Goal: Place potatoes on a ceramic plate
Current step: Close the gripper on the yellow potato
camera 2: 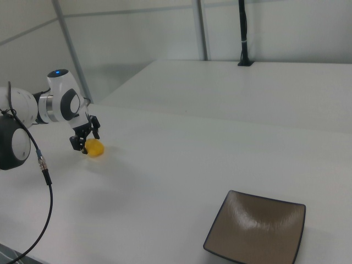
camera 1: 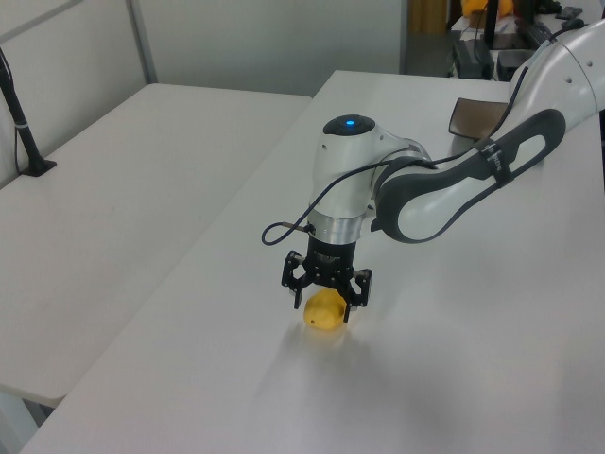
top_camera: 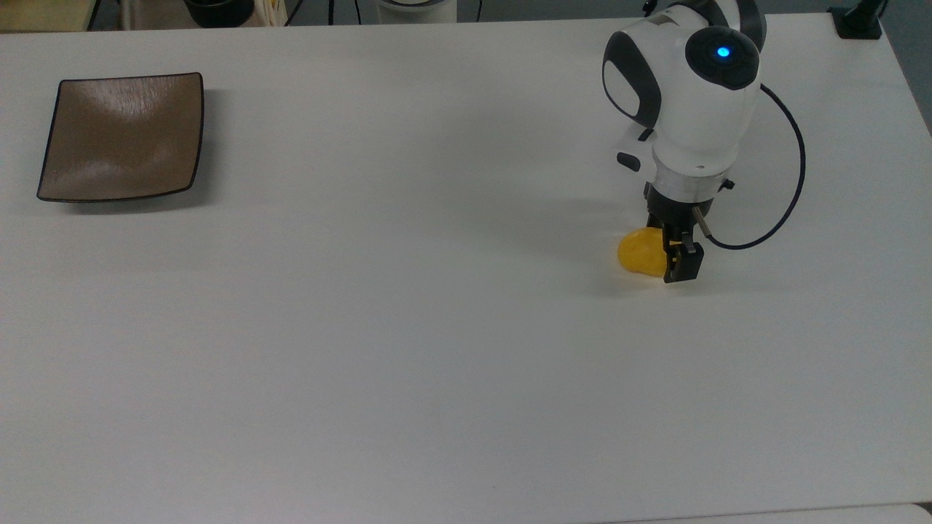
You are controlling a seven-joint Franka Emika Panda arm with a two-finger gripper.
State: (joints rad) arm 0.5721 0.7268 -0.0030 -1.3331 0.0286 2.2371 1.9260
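The potato (top_camera: 641,251) is a small bright-yellow lump lying on the white table (top_camera: 437,327), toward the top view's right. My gripper (top_camera: 668,244) is lowered over it and open, one finger on each side of the potato (camera 1: 324,309) without closing on it. In the right view the gripper (camera 2: 85,140) and the potato (camera 2: 95,148) sit at the far left. The ceramic plate (top_camera: 120,135) is square, glossy and brown with a dark rim. It lies bare at the top view's far left, a long way from the gripper, and at the bottom right of the right view (camera 2: 256,228).
A black cable (top_camera: 786,204) loops off the wrist toward the top view's right. A black post (top_camera: 859,22) is clamped at the table's far right corner. A second white table (camera 1: 123,180) stands alongside in the left view.
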